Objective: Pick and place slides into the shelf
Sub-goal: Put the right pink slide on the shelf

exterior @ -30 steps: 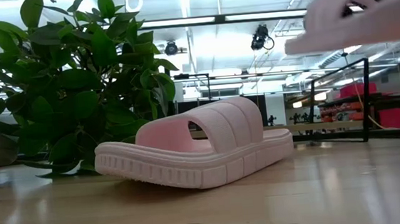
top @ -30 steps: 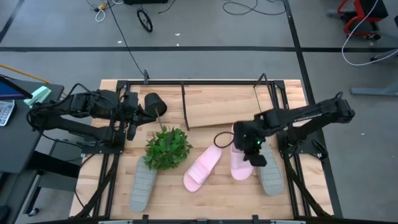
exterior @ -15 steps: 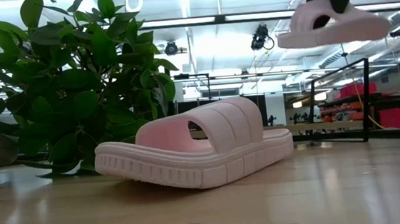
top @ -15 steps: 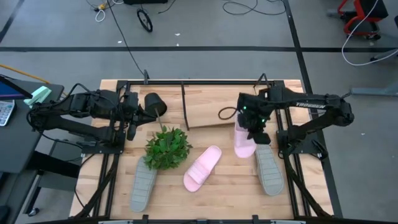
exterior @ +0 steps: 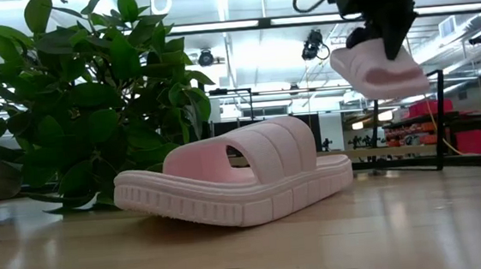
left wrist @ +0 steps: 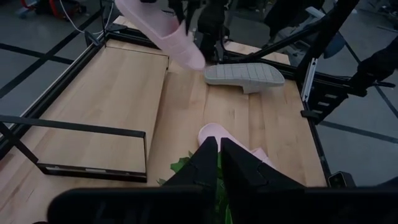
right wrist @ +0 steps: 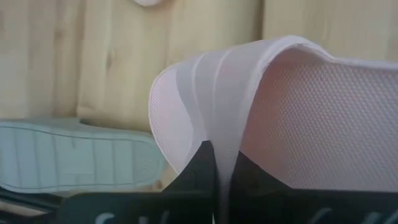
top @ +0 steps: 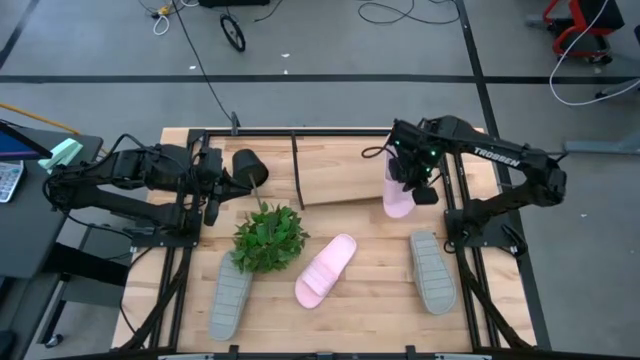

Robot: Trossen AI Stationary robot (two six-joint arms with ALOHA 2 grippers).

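My right gripper (top: 411, 172) is shut on a light pink slide (top: 398, 192) and holds it in the air over the right end of the shelf (top: 340, 172), a slanted wooden board in a black rod frame. The low view shows this slide (exterior: 379, 65) tilted below the gripper. A second pink slide (top: 326, 270) lies sole down mid-table. One grey slide (top: 432, 271) lies to its right. The other grey slide (top: 231, 297) lies near the left front, below the plant. My left gripper (top: 212, 186) waits shut at the table's left side. My right gripper pinches the pink slide's wide strap (right wrist: 214, 134) between its two fingers, at the strap's edge. The fingers come from above, pointing down. The slide hangs below them, lifted clear of the table and board, tilted with one end (exterior: 408, 80) lower.
A green leafy plant (top: 269, 238) stands left of centre, with a black pot (top: 249, 165) lying near the shelf's left end. Upright black rods (top: 296, 172) frame the shelf. Bare board shows left of the held slide.
My right gripper has moved toward the table's far edge, carrying the pink slide from beside the right grey slide to above the shelf's right end. The slide is still lifted clear and is tilted.
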